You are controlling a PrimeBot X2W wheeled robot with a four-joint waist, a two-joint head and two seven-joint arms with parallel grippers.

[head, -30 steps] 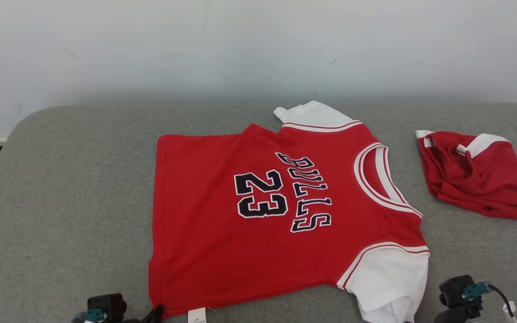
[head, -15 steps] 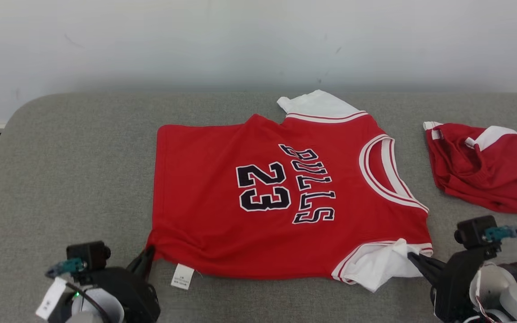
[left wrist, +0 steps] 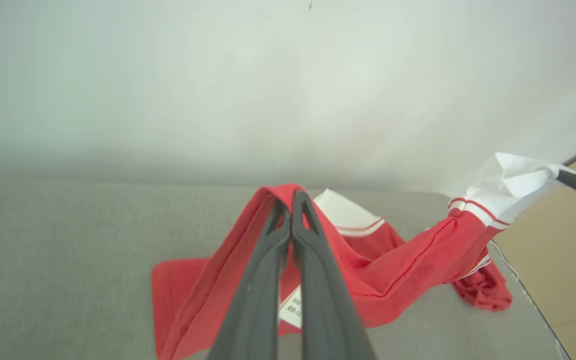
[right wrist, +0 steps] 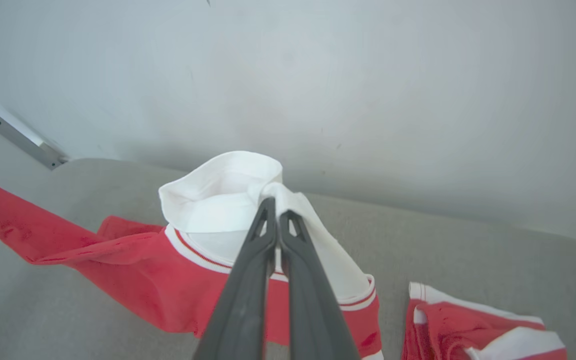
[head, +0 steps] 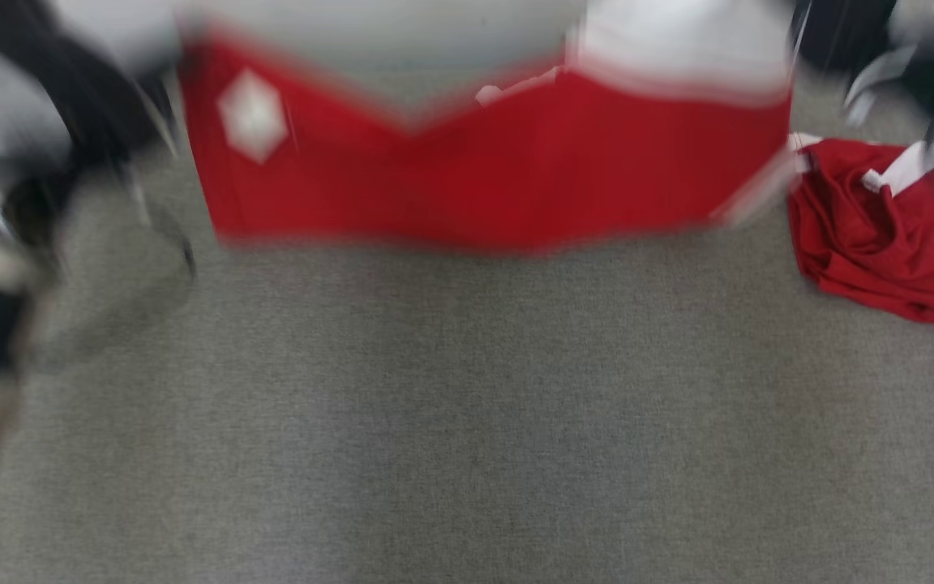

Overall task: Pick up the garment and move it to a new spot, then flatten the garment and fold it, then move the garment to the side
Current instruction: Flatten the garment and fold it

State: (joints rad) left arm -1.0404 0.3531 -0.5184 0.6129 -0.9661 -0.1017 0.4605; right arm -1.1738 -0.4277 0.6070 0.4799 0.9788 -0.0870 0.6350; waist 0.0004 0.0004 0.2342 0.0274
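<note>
Garment (head: pixel 483 178): red jersey with white sleeves and red-and-white trim, hanging stretched between both grippers above the far part of the grey padded surface (head: pixel 467 422). Its lower folds rest on that surface in the wrist views. The head view is motion-blurred and the print is not readable. White label (left wrist: pixel 290 310): sewn at the hem, just beside the left grip. Left gripper (left wrist: pixel 290 197): fingers pressed together, pinching a red hem corner at the tips. Right gripper (right wrist: pixel 274 207): fingers pressed together, pinching the cuff of a white sleeve (right wrist: pixel 218 195), which stands open like a cup around the tips. Second red garment (head: pixel 880 235): crumpled heap with white trim, lying on the surface to the robot's right, just beside the held jersey's sleeve end; contact between the two cannot be told. Pale wall (left wrist: pixel 268 75): plain, behind the surface.
</note>
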